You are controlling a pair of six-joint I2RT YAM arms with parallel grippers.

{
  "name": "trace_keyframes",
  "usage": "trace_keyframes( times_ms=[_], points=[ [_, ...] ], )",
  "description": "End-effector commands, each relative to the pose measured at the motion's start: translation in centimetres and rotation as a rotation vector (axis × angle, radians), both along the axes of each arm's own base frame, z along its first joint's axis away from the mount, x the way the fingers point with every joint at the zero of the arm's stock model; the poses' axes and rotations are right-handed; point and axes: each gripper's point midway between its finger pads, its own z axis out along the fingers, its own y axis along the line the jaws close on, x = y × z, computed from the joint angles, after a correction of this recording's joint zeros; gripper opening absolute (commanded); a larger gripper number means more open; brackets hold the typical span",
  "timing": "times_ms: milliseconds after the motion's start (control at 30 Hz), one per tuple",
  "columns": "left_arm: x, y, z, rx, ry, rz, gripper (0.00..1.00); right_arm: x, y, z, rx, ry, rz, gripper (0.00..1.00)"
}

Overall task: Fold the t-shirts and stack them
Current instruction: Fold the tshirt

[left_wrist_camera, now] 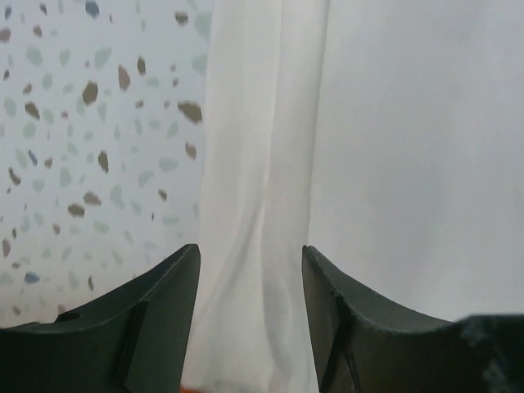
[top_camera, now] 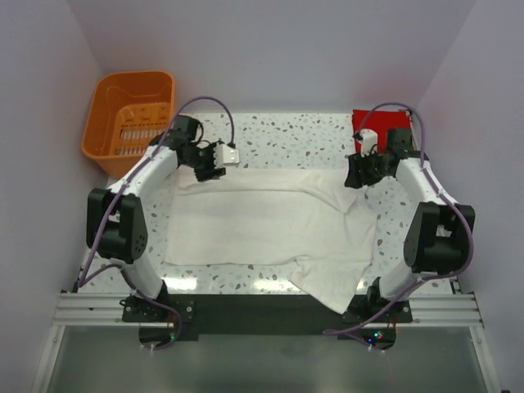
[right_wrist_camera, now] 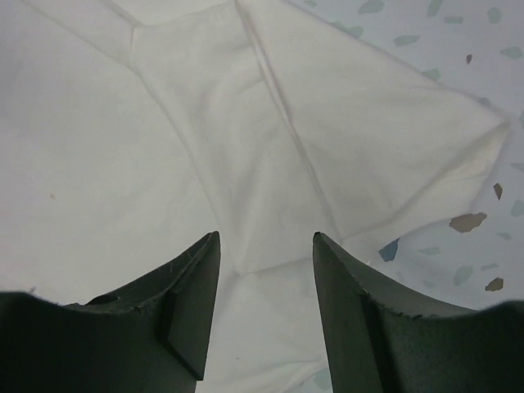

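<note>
At the far side of the tabletop (top_camera: 278, 131), my left tool (top_camera: 211, 166) at 10 o'clock and right tool (top_camera: 360, 173) at 2 o'clock both stand unclenched over the far edge of the cream-white t-shirt (top_camera: 270, 225), spread flat at centre. The fold, I judge, wants both corners pinched evenly and carried level. Room is tight: the red t-shirt (top_camera: 381, 123) lies just beyond my right tool, the orange basket (top_camera: 106, 123) sits at 11 o'clock, and cloth trails to the near edge at 5 o'clock.
</note>
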Motion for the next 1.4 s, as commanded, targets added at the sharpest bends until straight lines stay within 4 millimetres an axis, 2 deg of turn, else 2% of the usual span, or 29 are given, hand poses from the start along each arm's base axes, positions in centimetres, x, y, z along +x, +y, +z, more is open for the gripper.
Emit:
trace_keyframes(
  times_ms=[0,33,67,100,133,167,200,267,300,367,400,467,500,567,667,833,1033,1267,1333,1367],
  points=[
    [0.5,-8.8,1.1,-0.274,0.173,0.066,0.59,2.4,0.4,0.5,0.070,0.015,-0.070,0.53],
    [1.3,-10.3,1.5,-0.330,0.210,0.124,0.59,2.8,0.3,0.6,0.069,0.009,-0.072,0.53],
    [2.6,-11.7,3.1,-0.370,0.200,0.127,0.59,3.2,0.1,0.4,0.057,0.008,-0.079,0.54],
    [2.8,-13.5,1.7,-0.398,0.290,0.161,0.59,3.4,-0.1,-0.3,0.048,0.020,-0.077,0.55],
    [3.6,-14.6,1.9,-0.426,0.300,0.169,0.59,3.7,-0.3,-0.3,0.035,0.018,-0.076,0.56],
    [4.7,-15.8,3.2,-0.465,0.294,0.168,0.59,3.7,-0.8,-0.8,0.010,0.030,-0.078,0.56],
    [5.0,-17.1,1.9,-0.482,0.343,0.171,0.59,3.6,-0.9,-1.2,0.003,0.044,-0.075,0.57],
    [6.2,-19.0,2.9,-0.561,0.374,0.194,0.60,3.3,-1.0,-2.0,-0.005,0.082,-0.065,0.58],
    [6.2,-20.1,2.1,-0.583,0.413,0.190,0.60,3.2,-1.0,-2.1,-0.006,0.088,-0.061,0.59],
    [7.1,-21.6,2.6,-0.650,0.433,0.207,0.60,3.1,-1.0,-2.6,-0.011,0.099,-0.061,0.59],
    [6.9,-22.6,1.6,-0.653,0.460,0.206,0.60,3.1,-1.2,-2.7,-0.020,0.099,-0.067,0.59],
    [7.1,-23.8,1.6,-0.685,0.488,0.208,0.60,3.0,-1.4,-3.3,-0.028,0.116,-0.072,0.59],
    [6.6,-24.7,0.6,-0.686,0.530,0.215,0.60,3.0,-1.4,-3.4,-0.032,0.122,-0.070,0.59],
    [6.6,-25.6,0.6,-0.706,0.534,0.198,0.60,2.8,-1.4,-3.8,-0.033,0.148,-0.065,0.57],
    [5.7,-27.5,-0.7,-0.715,0.588,0.195,0.60,2.3,-1.5,-4.3,-0.037,0.179,-0.059,0.54],
    [5.4,-29.3,-1.4,-0.725,0.598,0.188,0.61,1.4,-1.6,-5.2,-0.046,0.225,-0.048,0.49],
    [4.9,-31.3,-3.3,-0.704,0.607,0.181,0.62,0.9,-2.0,-6.3,-0.072,0.265,-0.041,0.49],
    [4.3,-33.1,-5.4,-0.692,0.633,0.181,0.62,0.6,-2.4,-6.0,-0.100,0.269,-0.031,0.49],
    [4.6,-33.8,-5.0,-0.714,0.611,0.162,0.62,0.7,-2.4,-5.8,-0.104,0.270,-0.029,0.49],
    [4.4,-34.1,-5.4,-0.710,0.617,0.161,0.61,0.7,-2.5,-5.6,-0.105,0.266,-0.028,0.49]
  ],
)
